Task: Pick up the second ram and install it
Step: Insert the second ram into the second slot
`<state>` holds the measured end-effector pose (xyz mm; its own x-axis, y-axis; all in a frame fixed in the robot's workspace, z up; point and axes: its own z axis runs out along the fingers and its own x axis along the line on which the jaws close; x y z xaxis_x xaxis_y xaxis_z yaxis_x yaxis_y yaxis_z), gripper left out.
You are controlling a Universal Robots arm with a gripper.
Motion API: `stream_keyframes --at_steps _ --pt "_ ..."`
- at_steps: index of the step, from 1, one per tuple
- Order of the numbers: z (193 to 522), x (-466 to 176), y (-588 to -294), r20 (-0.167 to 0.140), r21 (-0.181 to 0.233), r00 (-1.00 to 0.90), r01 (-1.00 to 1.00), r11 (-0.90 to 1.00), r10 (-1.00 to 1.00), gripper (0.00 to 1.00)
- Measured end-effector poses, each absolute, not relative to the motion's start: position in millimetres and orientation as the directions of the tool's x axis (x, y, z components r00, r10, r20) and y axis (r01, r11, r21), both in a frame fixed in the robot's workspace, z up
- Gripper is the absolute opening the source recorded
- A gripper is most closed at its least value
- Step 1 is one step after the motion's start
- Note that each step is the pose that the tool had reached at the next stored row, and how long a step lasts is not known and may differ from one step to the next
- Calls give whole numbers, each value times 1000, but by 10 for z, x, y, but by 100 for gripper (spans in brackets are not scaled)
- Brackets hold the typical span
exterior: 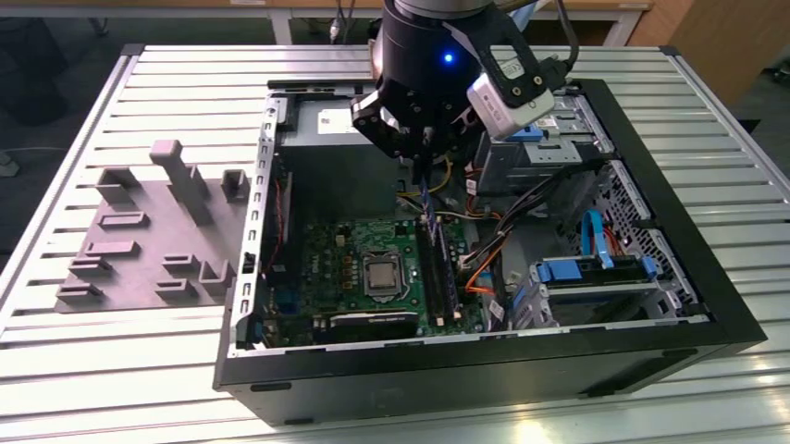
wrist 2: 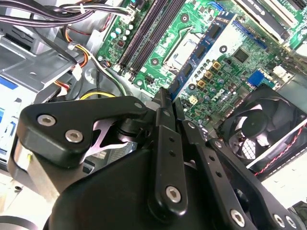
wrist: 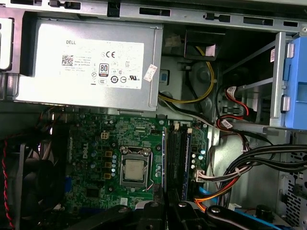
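We have the gripper [exterior: 424,155] over the open PC case [exterior: 691,305], fingers pressed together on the second ram [exterior: 426,199], which hangs edge-down just below, above the slot rails [exterior: 442,273] on the motherboard [exterior: 358,268]. Judged light, stiff, fragile: hold by the top edge, off the chips.

An open computer case [exterior: 691,305] is laid on a slatted table [exterior: 124,370]. The gripper [exterior: 424,153] is held above the green motherboard [exterior: 346,268], a thin memory stick [exterior: 425,199] pinched upright between its fingers. A grey holder tray [exterior: 136,250] is seen beside the case.
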<state>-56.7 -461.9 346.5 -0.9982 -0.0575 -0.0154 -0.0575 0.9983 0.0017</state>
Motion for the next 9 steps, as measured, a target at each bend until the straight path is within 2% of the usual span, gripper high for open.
stream_keyframes --at_steps 9 --pt "3462 -553 -4619 -15 2 -998 -58 998 -58 14"
